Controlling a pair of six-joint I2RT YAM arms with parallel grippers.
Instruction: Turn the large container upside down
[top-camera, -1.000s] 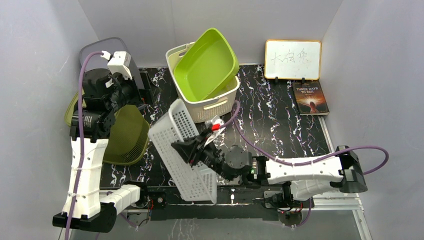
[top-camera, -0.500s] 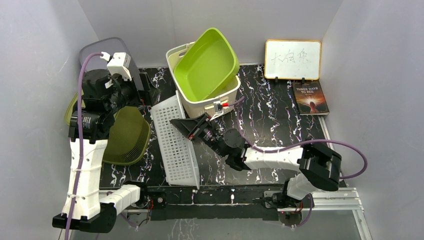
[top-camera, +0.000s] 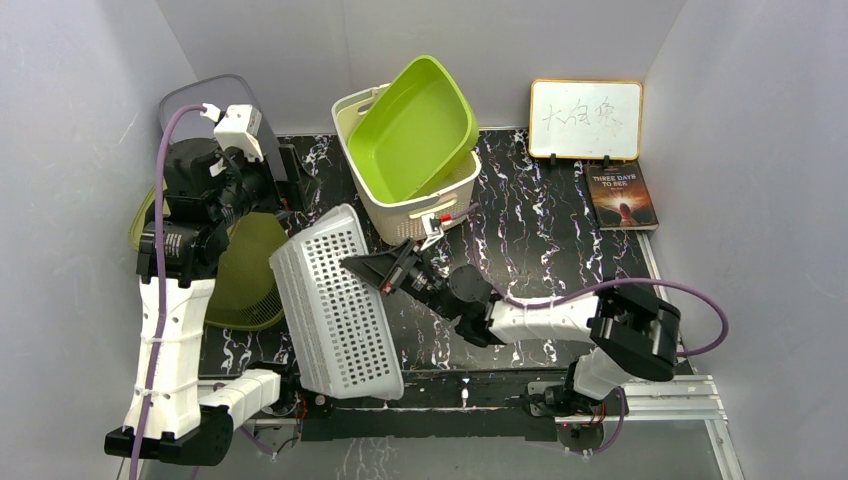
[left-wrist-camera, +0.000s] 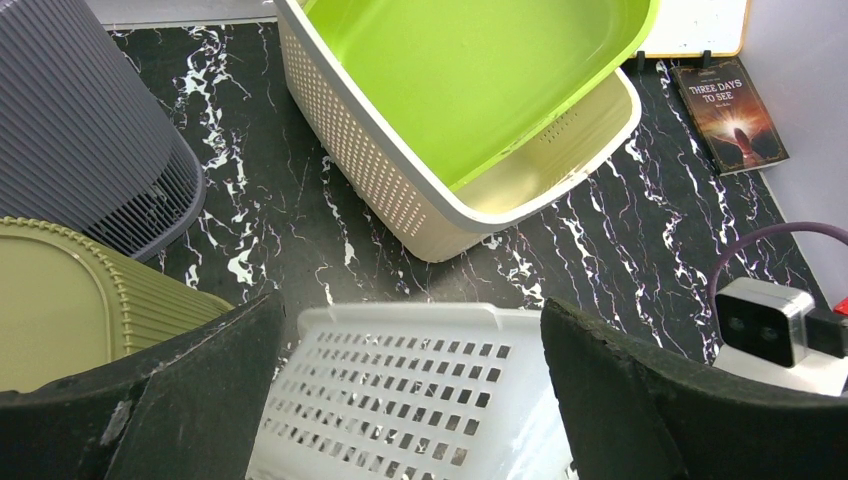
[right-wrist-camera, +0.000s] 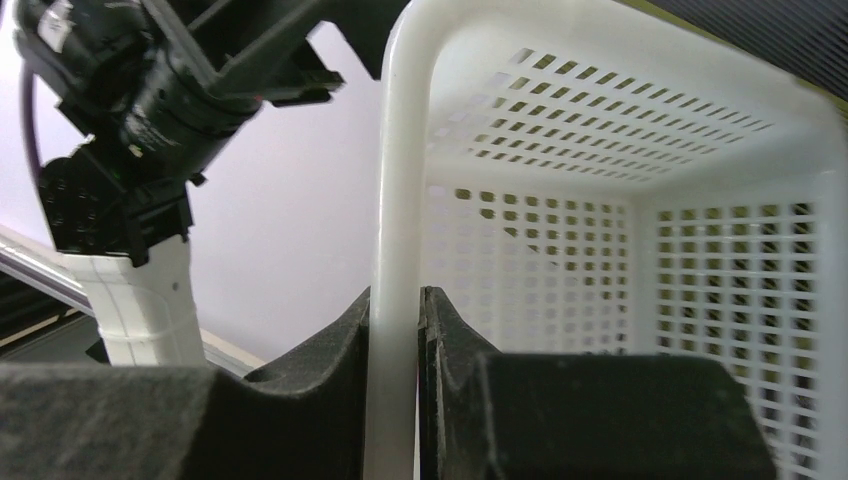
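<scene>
Basket (top-camera: 335, 305) tilted up on edge over front-left of bench (top-camera: 540, 250), mouth toward my right arm; my right gripper (right-wrist-camera: 395, 330) clamped on its rim; left gripper (left-wrist-camera: 410, 390) spread wide above it, holding nothing; mid-flip, I judge; next calls for more roll until rim faces down, clear of olive bin (top-camera: 250, 270), then release.

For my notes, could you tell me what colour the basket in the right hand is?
The basket is white; top external view shows it best.
</scene>
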